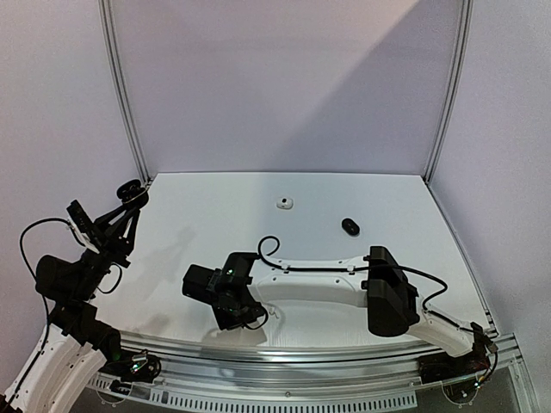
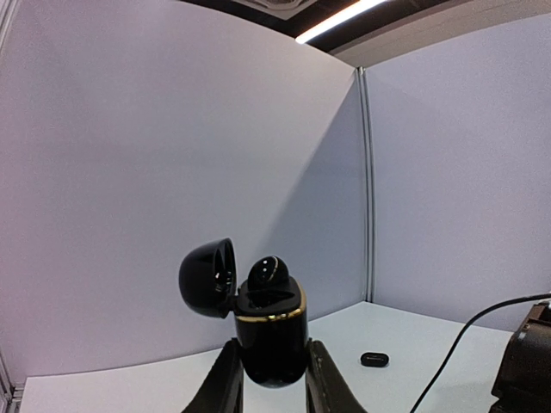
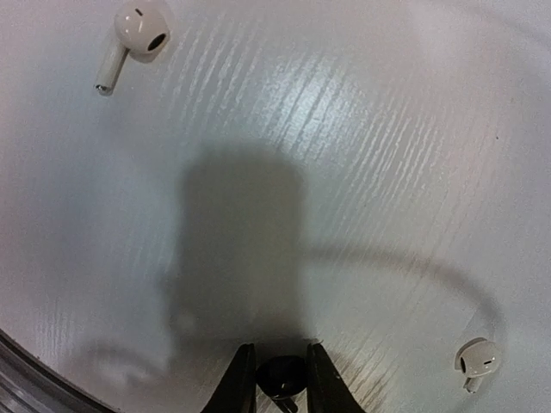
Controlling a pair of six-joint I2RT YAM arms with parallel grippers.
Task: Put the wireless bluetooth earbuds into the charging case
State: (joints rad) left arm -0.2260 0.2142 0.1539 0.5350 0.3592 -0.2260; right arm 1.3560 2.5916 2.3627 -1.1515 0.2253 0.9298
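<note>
Left gripper pinches the upright charging case, lid open, one seated bud inside, raised near the bench's left edge. Right gripper, by the near edge, seems pressed onto a black earbud; the case is held to its left.

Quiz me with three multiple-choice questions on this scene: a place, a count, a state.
1. Where is the black charging case? A) on a shelf B) in the left claw C) on the floor
2. How many white earbuds lie on the table near the right claw gripping a black earbud? A) one B) two C) four
3. The case's lid is: A) open B) shut C) missing
Answers: 1 B, the claw clamps its sides. 2 B, the right wrist view shows two. 3 A, it is tipped back, a second black earbud seated inside.
</note>
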